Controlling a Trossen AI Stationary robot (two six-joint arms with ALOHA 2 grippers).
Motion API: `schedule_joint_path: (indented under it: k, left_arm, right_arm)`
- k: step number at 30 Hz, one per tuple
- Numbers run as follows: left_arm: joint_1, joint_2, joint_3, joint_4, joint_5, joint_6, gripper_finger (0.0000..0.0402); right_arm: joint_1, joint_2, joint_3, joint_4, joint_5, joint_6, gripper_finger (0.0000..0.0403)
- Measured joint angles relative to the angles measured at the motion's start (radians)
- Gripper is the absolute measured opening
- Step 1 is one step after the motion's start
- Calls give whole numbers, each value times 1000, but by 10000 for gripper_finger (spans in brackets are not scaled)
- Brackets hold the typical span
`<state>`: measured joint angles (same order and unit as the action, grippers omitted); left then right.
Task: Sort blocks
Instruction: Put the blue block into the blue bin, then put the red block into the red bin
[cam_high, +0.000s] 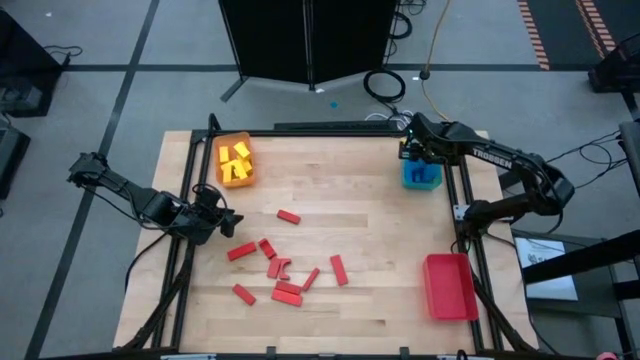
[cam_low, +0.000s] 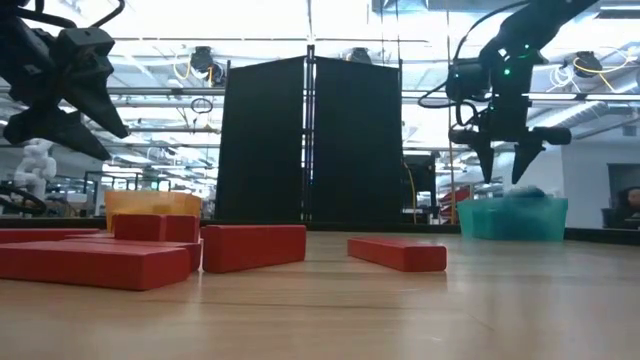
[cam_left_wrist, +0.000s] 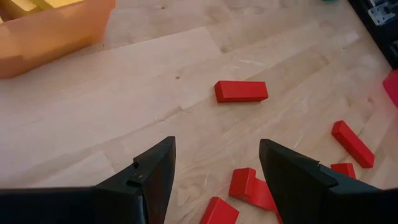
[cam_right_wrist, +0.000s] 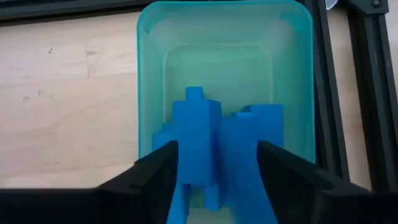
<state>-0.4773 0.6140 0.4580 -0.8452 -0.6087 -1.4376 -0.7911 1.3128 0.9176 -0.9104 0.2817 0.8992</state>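
Several red blocks lie flat and scattered on the wooden table; the left wrist view shows one lone red block and others nearer the fingers. My left gripper hangs open over the table's left side, just left of this scatter, and is empty. Yellow blocks fill the orange tray at the far left. Blue blocks are piled in the teal tray at the far right. My right gripper is open above that tray, clear of the pile.
A red tray sits at the table's near right corner with nothing visible in it. A black frame rail runs along the table's edges. Bare wood lies between the red blocks and the teal tray. A black screen stands behind the far edge.
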Motion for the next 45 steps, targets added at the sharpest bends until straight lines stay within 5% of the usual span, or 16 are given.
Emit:
schedule_joint_path:
  k: [8, 18, 24, 33, 45]
  left_arm:
    - [0, 0, 0, 19, -2, 18, 228]
    - [0, 57, 13, 448, 86, 368, 228]
    - [35, 200, 110, 467, 151, 531, 228]
    - [154, 558, 362, 238, 348, 874, 228]
    - [157, 806, 401, 167, 337, 1384, 228]
  right_arm:
    - [8, -2, 32, 20, -168, -170, 207]
    - [162, -2, 241, -2, -564, -424, 199]
    - [323, -2, 384, -50, -655, -464, 199]
    - [627, -44, 451, -253, -576, -384, 198]
    - [949, -135, 451, -343, -364, -84, 198]
